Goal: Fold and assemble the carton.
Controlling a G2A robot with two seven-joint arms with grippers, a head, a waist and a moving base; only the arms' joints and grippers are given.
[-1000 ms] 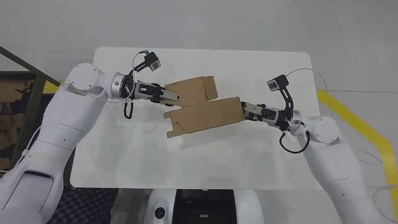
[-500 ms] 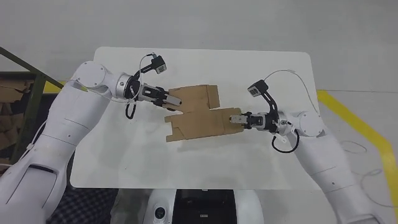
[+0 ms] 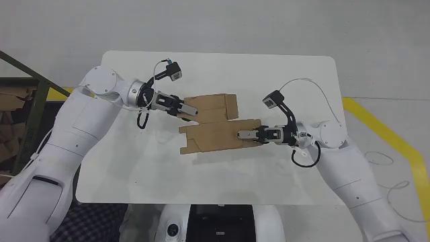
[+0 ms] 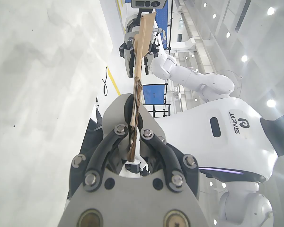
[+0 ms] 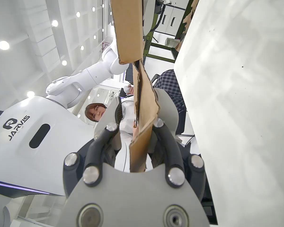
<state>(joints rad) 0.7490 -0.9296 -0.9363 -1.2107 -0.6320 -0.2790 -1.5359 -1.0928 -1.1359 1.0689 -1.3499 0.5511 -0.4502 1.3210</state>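
A flat brown carton (image 3: 215, 124) hangs well above the middle of the white table (image 3: 134, 168), with two offset panels. My left gripper (image 3: 190, 109) is shut on the left edge of the far panel. In the left wrist view the carton (image 4: 139, 55) runs edge-on out of my left gripper (image 4: 133, 106). My right gripper (image 3: 243, 134) is over the right end of the near panel. In the right wrist view the carton (image 5: 127, 19) passes between the spread fingers of my right gripper (image 5: 142, 102), which is open. From the left wrist, the right gripper (image 4: 137, 66) straddles the far edge.
Bare table surface lies all around the carton. Stacked cardboard (image 3: 13, 107) sits off the table's left side behind a green frame. A yellow floor line (image 3: 383, 131) runs past the right edge.
My right gripper has slid leftward, from the carton's right edge to well over the near panel. The left gripper has shifted a little to the right, and the carton has moved slightly with it.
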